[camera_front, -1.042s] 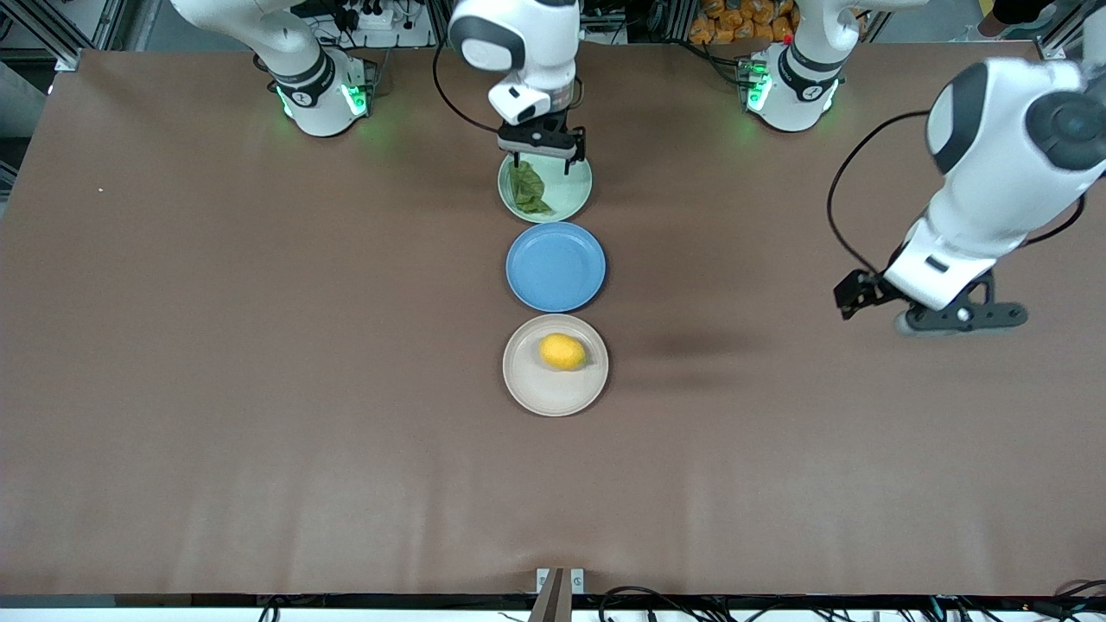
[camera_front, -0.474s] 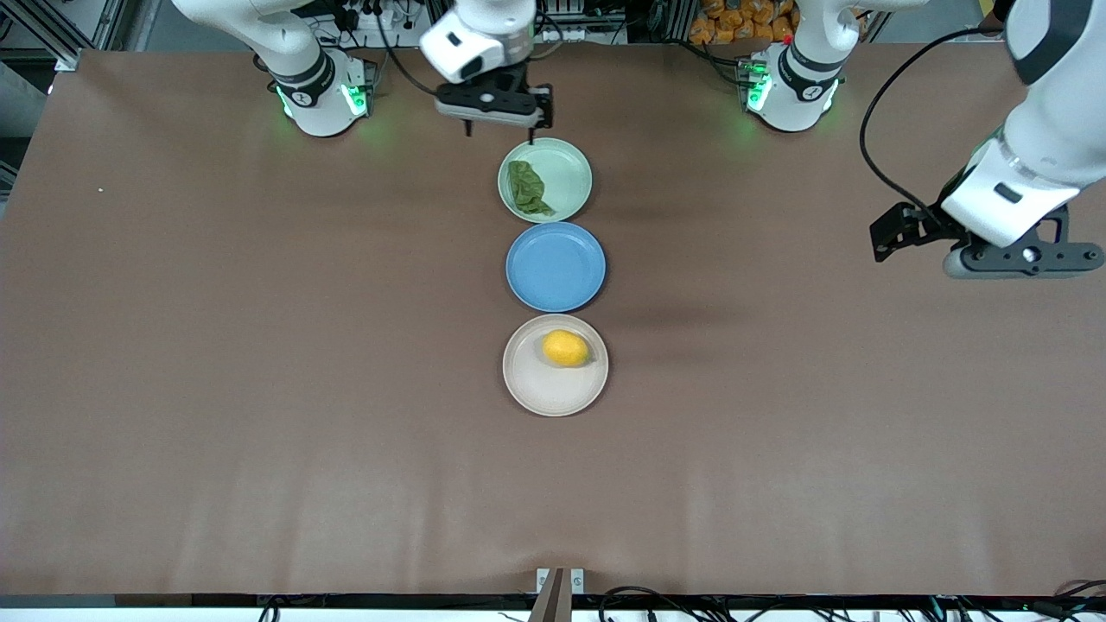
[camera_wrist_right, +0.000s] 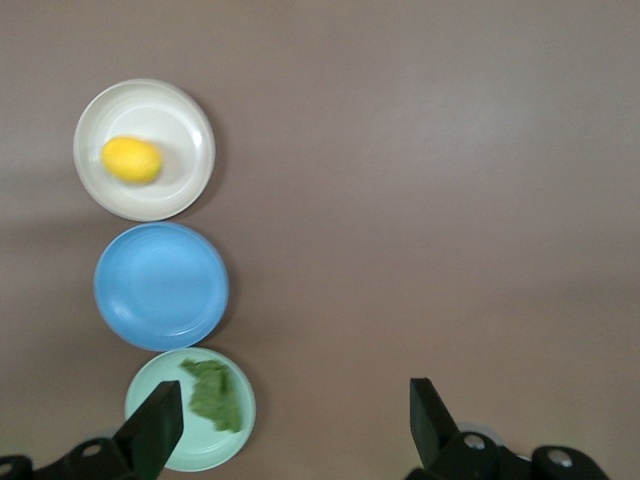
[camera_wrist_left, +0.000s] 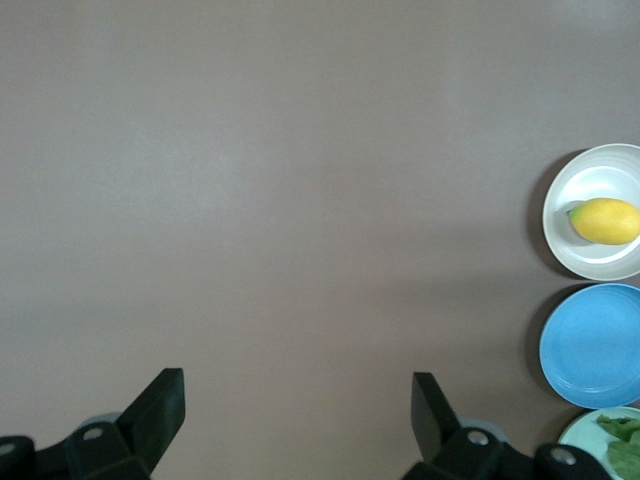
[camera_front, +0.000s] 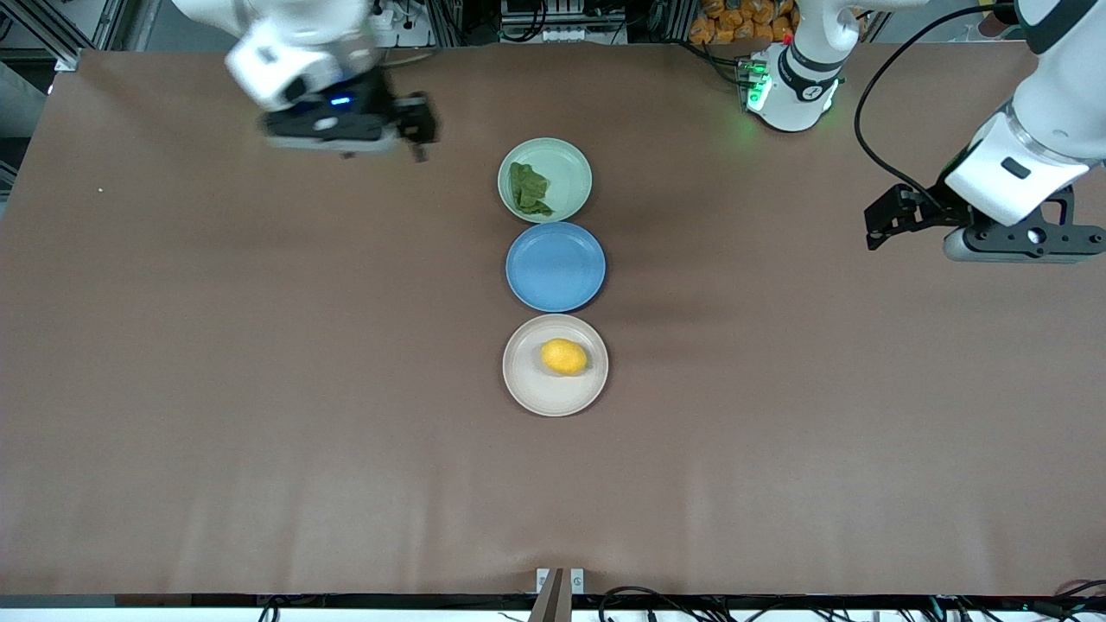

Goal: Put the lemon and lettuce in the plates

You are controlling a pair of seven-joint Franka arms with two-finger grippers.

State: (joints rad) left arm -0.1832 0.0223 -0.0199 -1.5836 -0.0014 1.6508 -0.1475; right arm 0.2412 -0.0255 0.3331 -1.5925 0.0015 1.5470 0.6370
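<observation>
Since half a second ago the right end effector (camera_front: 413, 131) has been carried away from the mint green plate (camera_front: 566, 168) toward the right arm's end of the bench (camera_front: 216, 389), and it is now seen blurred over bare surface with its fingers spread wide and nothing between them, while the left end effector (camera_front: 890, 226) has barely shifted and hangs wide open and empty over the left arm's end. The lettuce (camera_front: 528, 189) is left lying in the mint green plate and the lemon (camera_front: 563, 357) in the beige-white plate (camera_front: 544, 393), with the blue plate (camera_front: 556, 266) bare between them. In the left wrist view the mint green plate is cut off at the frame's edge, and in the front view the right arm's base is hidden by its own blurred wrist.
</observation>
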